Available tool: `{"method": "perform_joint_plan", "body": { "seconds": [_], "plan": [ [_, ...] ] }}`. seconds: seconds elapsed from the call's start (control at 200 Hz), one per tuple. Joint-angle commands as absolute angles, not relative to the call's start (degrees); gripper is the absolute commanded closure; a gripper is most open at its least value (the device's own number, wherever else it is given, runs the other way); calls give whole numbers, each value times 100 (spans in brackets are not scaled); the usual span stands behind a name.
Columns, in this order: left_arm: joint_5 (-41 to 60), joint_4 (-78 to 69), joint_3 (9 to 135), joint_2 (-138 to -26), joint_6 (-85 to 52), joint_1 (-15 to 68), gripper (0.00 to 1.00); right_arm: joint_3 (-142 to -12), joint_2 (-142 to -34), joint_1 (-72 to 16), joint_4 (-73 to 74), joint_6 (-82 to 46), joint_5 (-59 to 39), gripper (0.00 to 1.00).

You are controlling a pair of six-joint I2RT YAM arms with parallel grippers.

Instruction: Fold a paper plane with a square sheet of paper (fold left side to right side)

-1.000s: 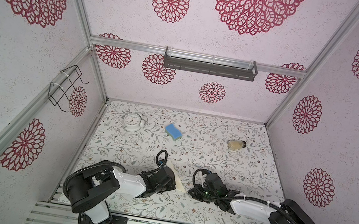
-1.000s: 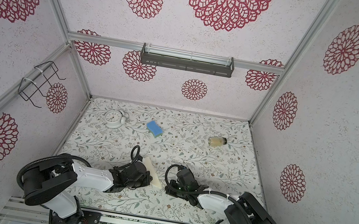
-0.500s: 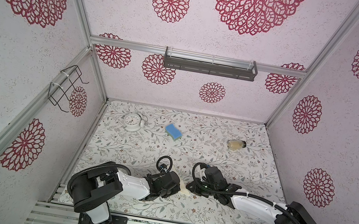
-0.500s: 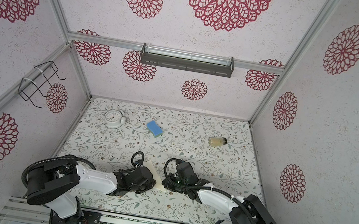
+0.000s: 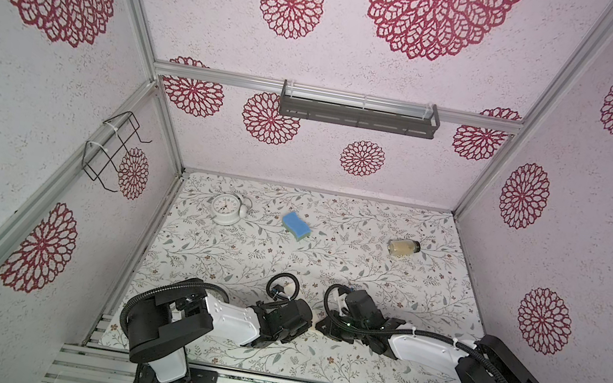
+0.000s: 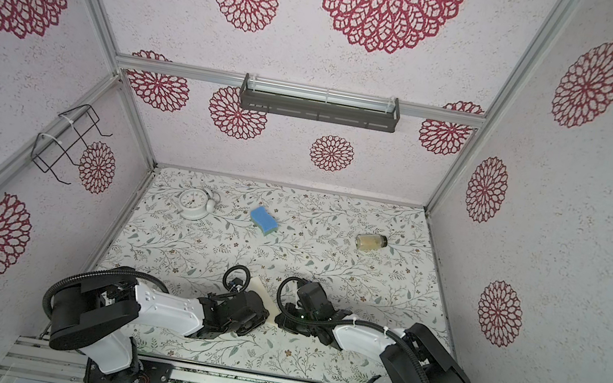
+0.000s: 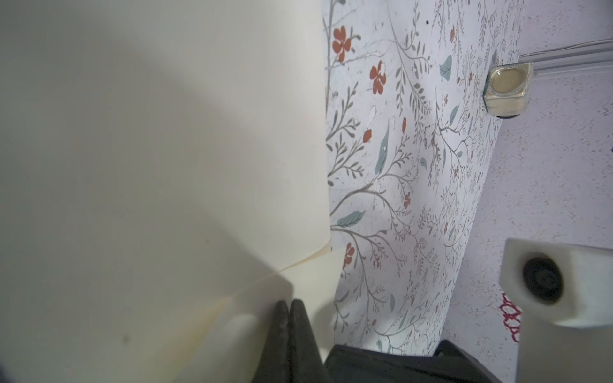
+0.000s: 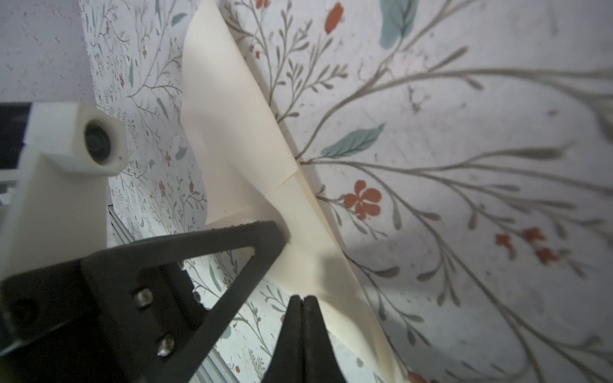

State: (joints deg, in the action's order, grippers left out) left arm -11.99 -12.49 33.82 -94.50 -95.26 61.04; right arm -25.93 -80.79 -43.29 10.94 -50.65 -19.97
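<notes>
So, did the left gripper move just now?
Yes. In a top view the left gripper slid rightward and nearer the front, away from the clock.

Folded cream paper (image 8: 232, 139) — layers curling.

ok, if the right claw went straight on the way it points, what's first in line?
Most likely the square sheet of paper: it lies just ahead of the shut right claw. Depth is unclear; the left claw is close beside.

Clock (image 5: 226, 208), sponge (image 5: 296, 226) and jar (image 5: 403, 247) obstruct the far table (image 5: 347, 262).
</notes>
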Motion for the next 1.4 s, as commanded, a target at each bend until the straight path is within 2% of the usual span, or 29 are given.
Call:
{"method": "perform_joint_plan", "body": {
  "seconds": [0.0,0.205,0.325,0.475,0.655,0.881,1.046,1.391],
  "plan": [
    [-1308,-249,3217,-9524,-9661,6163,100,-2462,-8110,-4374,1227,-5170,-1904,100],
    [-1484,-43,3319,-9271,-9342,6148,100,-2280,-8308,-4369,1227,-5089,-1723,100],
    [-1399,-41,3445,-8862,-8274,5998,100,-2174,-8356,-4373,1306,-5106,-1696,100],
    [-586,210,3712,-8342,-6714,5725,100,-2101,-8334,-4371,1293,-5115,-1652,100],
    [229,633,3968,-8265,-5906,5657,100,-2055,-8345,-4372,1315,-5117,-1637,100],
    [705,229,4236,-8996,-5751,5722,100,-2019,-8393,-4367,1345,-5142,-1652,100],
    [671,121,4470,-9496,-5729,5779,100,-2019,-8402,-4368,1344,-5142,-1670,100],
    [596,-44,4279,-9677,-5861,5783,100,-1986,-8454,-4364,1380,-5176,-1679,100]
  ]
}}
